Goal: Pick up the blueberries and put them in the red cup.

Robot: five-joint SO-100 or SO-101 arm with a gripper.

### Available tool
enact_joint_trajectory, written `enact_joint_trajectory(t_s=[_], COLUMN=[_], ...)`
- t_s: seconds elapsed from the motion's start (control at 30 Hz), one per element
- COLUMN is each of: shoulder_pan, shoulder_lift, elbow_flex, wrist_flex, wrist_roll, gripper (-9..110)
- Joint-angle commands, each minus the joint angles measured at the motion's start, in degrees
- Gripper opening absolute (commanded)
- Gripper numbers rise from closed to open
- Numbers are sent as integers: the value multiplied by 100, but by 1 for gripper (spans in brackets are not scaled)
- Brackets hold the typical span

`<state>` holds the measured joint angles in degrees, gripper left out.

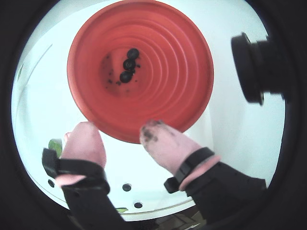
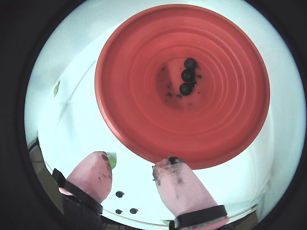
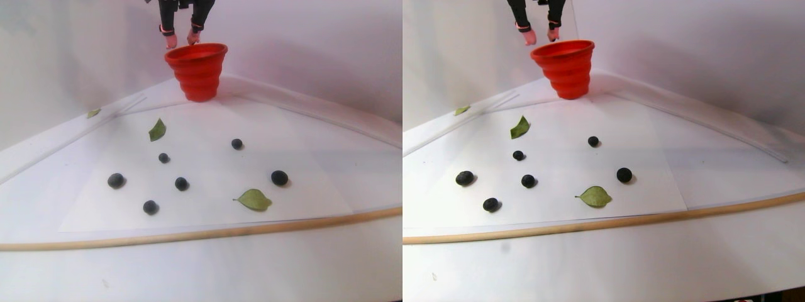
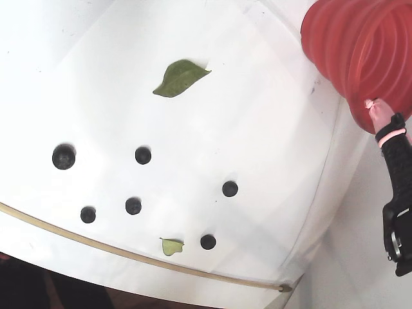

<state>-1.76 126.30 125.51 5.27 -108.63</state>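
Note:
The red cup fills both wrist views, seen from above, with three blueberries lying at its bottom. My gripper hangs open just over the cup's near rim, with nothing between its pink, dark-smeared fingertips. In the stereo pair view the gripper is above the cup at the back of the table. Several more blueberries lie scattered on the white sheet in front, also in the fixed view.
Green leaves lie among the loose berries. A thin wooden strip runs along the sheet's front edge. A black camera lens juts in at the right of a wrist view. White walls stand close behind the cup.

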Motion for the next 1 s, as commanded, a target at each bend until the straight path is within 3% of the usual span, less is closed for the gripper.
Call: enact_joint_trajectory(t_s=[0.0,0.97], shoulder_pan=[44,870], shoulder_lift=[870,2092], elbow_flex=[26,1371], wrist_flex=[255,1591], wrist_roll=[-88,-642], gripper=[16,16])
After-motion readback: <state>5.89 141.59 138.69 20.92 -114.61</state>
